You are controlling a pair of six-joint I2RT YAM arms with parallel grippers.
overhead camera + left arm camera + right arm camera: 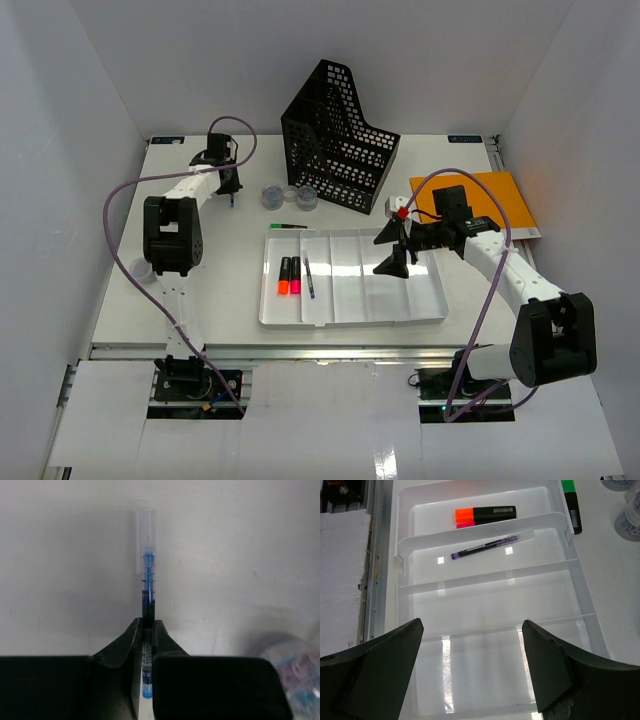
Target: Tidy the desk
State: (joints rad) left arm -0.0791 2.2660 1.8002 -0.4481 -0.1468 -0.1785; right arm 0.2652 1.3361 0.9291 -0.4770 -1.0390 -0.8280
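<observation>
My left gripper [233, 196] is at the far left of the white desk [200, 280], shut on a blue pen [148, 585] with a clear cap, pen tip pointing away over the desk surface. My right gripper [393, 258] is open and empty, hovering over the right compartments of the white compartmented tray [430, 312]. The tray [485, 575] holds orange and pink highlighters [289, 275] in its left compartment and a thin dark pen [309, 278] beside them; both show in the right wrist view, highlighter [485, 515], pen [492, 545].
A black mesh file holder [340, 140] stands at the back. Two small clear round containers [288, 197] sit in front of it. A green marker [288, 227] lies behind the tray. An orange folder [500, 200] lies at right. A clear cup [142, 270] sits at left.
</observation>
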